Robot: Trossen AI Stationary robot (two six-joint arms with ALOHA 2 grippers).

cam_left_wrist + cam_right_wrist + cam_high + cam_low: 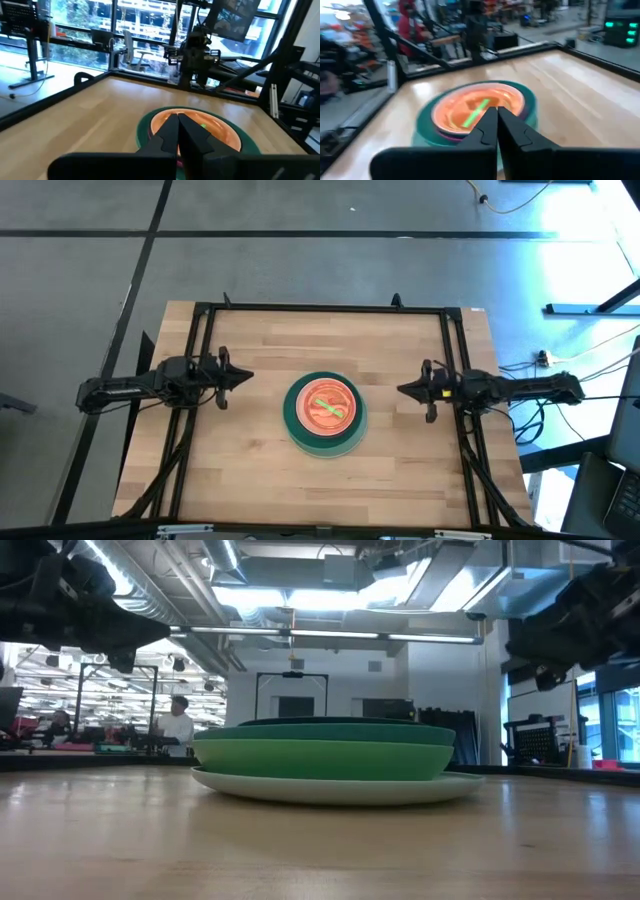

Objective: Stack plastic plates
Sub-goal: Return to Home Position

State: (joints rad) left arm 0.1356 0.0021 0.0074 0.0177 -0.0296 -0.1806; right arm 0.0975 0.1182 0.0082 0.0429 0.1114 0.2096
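Observation:
The plastic plates stand in one stack (pixel 324 414) at the table's middle. In the low view the pale grey-blue plate (pixel 340 789) lies on the wood, with green (pixel 320 757) and teal (pixel 330 731) above it. From above, a translucent orange plate (pixel 323 404) with lime showing through tops the stack (pixel 192 132) (pixel 475 110); a dark green rim shows around it. My left gripper (pixel 248 377) hovers left of the stack, shut (pixel 178 120). My right gripper (pixel 402 390) hovers right of it, shut (pixel 496 112). Neither touches anything.
A black frame (pixel 320 307) runs along the table's far edge and both sides. Bare wood (pixel 320 490) lies all around the stack. Beyond the table the low view shows a person (pixel 178 725) in a lab room; the right wrist view shows people and desks.

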